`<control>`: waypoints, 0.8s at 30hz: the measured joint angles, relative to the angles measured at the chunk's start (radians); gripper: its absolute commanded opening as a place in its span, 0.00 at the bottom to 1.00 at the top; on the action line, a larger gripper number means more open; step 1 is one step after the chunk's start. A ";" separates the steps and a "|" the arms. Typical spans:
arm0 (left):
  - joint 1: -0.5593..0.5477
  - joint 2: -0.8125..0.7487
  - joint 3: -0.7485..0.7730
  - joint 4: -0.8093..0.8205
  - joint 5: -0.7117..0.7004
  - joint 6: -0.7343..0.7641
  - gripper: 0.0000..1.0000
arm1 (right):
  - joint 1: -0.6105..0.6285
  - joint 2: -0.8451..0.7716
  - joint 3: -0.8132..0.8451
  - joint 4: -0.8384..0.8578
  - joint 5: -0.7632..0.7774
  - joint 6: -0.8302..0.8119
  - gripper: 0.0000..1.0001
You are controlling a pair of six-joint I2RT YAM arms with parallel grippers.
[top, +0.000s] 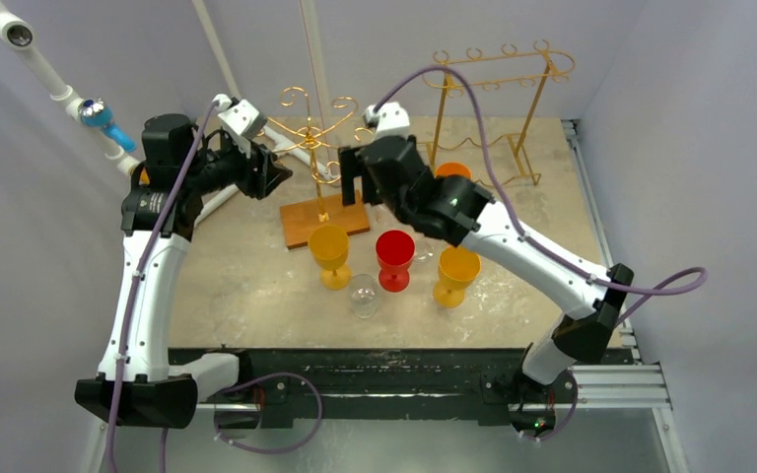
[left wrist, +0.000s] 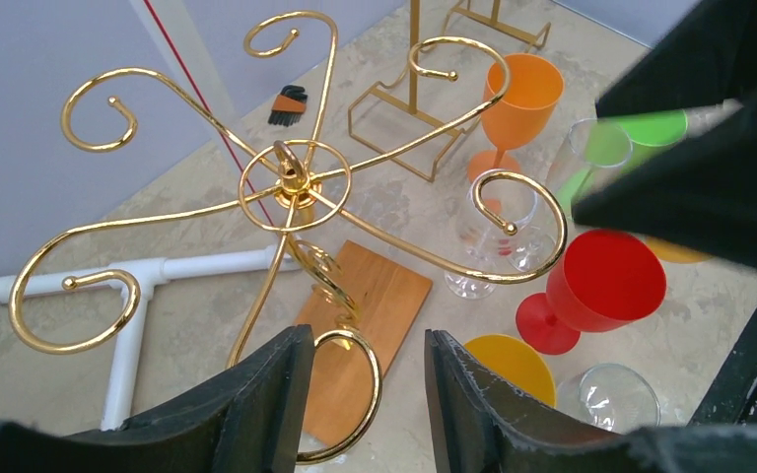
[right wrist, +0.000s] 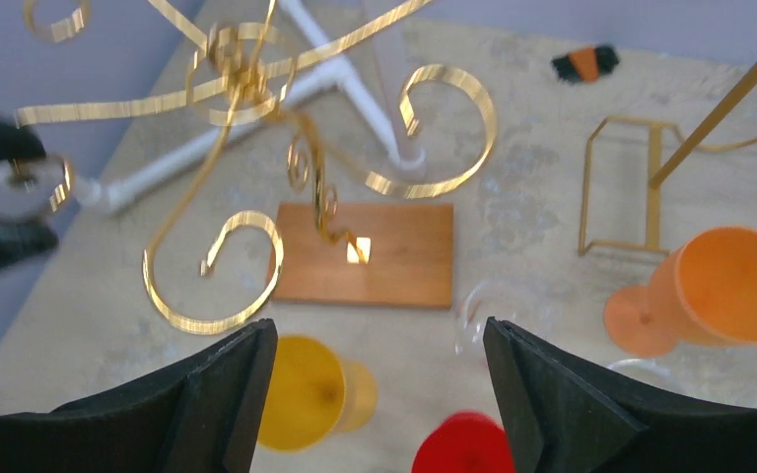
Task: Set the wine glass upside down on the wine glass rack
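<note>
The gold wine glass rack (top: 315, 118) with curled hooks stands on a wooden base (top: 325, 219). My left gripper (top: 274, 169) is at its left side. In the left wrist view the left gripper (left wrist: 367, 335) is open, and one gold hook (left wrist: 360, 394) sits between the jaws, against the left finger only. My right gripper (right wrist: 379, 325) is open and empty, high above a yellow glass (right wrist: 301, 389) and a red glass (right wrist: 463, 443). Upright on the table stand the yellow glass (top: 329, 244), the red glass (top: 394, 251), a second yellow one (top: 457, 268), an orange one (top: 451, 169) and a clear wine glass (left wrist: 493, 212).
Another clear glass (top: 363, 294) sits near the front edge. A green glass (left wrist: 651, 128) shows partly behind the right arm. A second gold rack (top: 498, 74) stands at the back right. A white pipe frame (top: 59, 89) runs along the left, and a small brush (right wrist: 584, 62) lies at the back.
</note>
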 measured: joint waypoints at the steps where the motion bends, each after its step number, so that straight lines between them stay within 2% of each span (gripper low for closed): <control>1: -0.003 0.000 0.000 0.002 -0.004 0.000 0.48 | -0.027 0.001 0.030 -0.002 -0.015 -0.002 0.87; 9: -0.031 0.001 0.000 -0.003 -0.036 0.010 0.47 | -0.159 0.079 0.319 -0.001 -0.132 -0.011 0.85; 14: -0.042 0.005 0.008 -0.014 -0.069 0.033 0.56 | -0.232 0.182 0.393 -0.014 -0.204 -0.008 0.81; 18: -0.047 0.005 0.008 -0.029 -0.101 0.059 0.58 | -0.251 0.242 0.398 -0.045 -0.221 -0.007 0.78; 19: -0.047 0.005 0.008 -0.035 -0.110 0.066 0.57 | -0.251 0.247 0.389 -0.048 -0.222 -0.007 0.76; 22: -0.048 0.007 0.008 -0.045 -0.132 0.085 0.52 | -0.252 0.238 0.348 -0.048 -0.226 -0.007 0.58; 24: -0.049 0.012 0.008 -0.048 -0.145 0.098 0.46 | -0.254 0.220 0.312 -0.040 -0.233 0.000 0.50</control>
